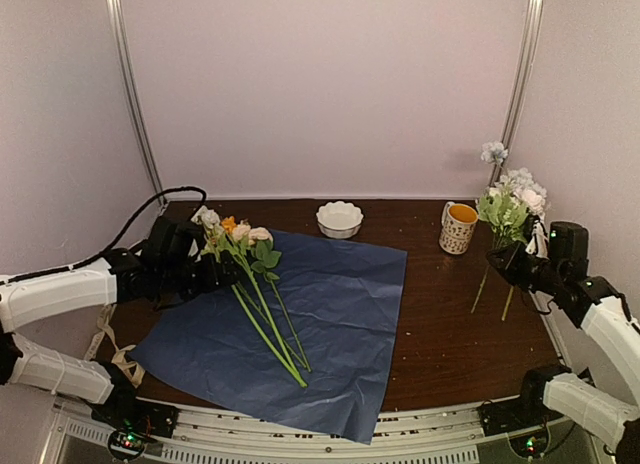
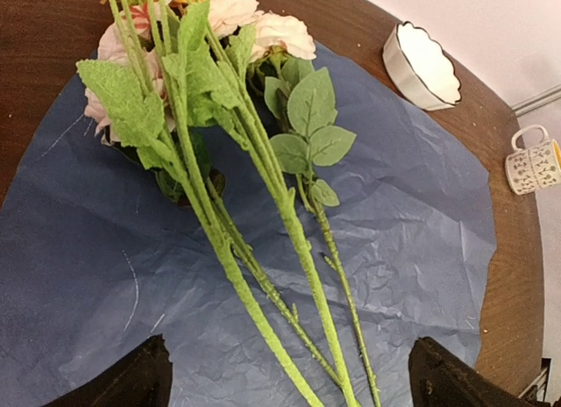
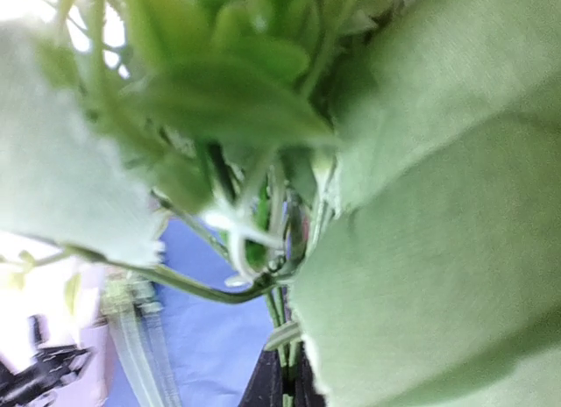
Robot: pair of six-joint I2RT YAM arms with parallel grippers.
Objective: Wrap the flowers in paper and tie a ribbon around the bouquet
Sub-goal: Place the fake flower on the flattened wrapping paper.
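The dark blue paper (image 1: pixel 330 314) lies spread flat on the table. A few flowers (image 1: pixel 250 274) rest on its left part, blooms at the far left and green stems (image 2: pixel 289 223) running toward the near edge. My left gripper (image 1: pixel 212 272) hovers open by the blooms, and in the left wrist view its gripper (image 2: pixel 289 385) straddles the stems without touching them. Another bunch of flowers (image 1: pixel 510 209), with white blooms, hangs upright above the table's right side in my right gripper (image 1: pixel 518 259). The right wrist view shows that gripper (image 3: pixel 287 385) shut on its stems. The beige ribbon (image 1: pixel 122 362) lies at the near left.
A white scalloped bowl (image 1: pixel 340 219) and a patterned mug (image 1: pixel 458 227) stand at the back of the brown table (image 1: pixel 450 334). White walls enclose the table on three sides. Black cables run behind the left arm.
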